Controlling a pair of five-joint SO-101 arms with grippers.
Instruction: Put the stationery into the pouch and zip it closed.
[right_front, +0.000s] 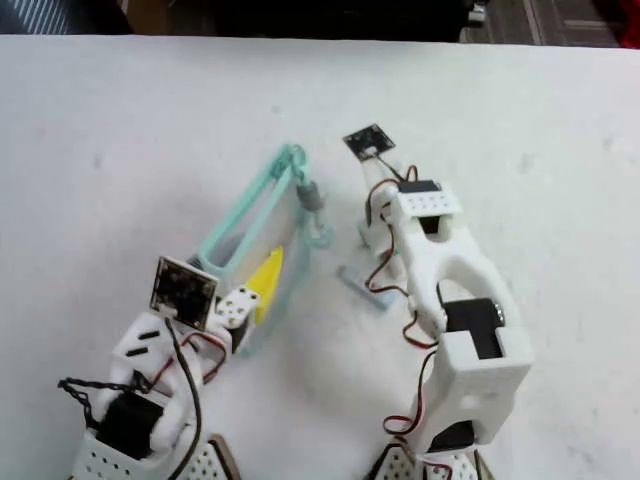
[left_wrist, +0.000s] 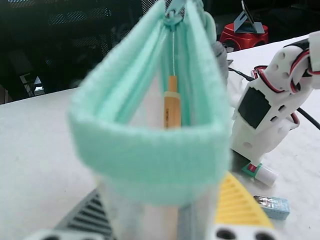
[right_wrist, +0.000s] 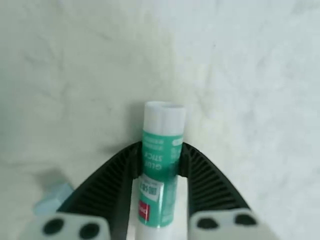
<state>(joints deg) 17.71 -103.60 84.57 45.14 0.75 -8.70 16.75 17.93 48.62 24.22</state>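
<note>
Left tool (left_wrist: 160, 225) is clamped on the near end of the pouch (left_wrist: 150, 155), holding its mouth wide open on the bench (right_front: 120, 130). There's an orange pen (left_wrist: 171, 102) already inside, one item home! The zip slider (left_wrist: 172, 12) sits at the far end, so nothing is zipped yet. Just beyond, the right tool (right_wrist: 159, 155) is clenched around the glue stick (right_wrist: 164, 125), down at the bench beside the pouch, not in it. A small pale blue block (left_wrist: 272, 206), an eraser by my guess, waits alongside, so I'd say two to load, then the zip. Writing? The stick's green label carries white lettering and a barcode patch; the pen and the block show small print too.
</note>
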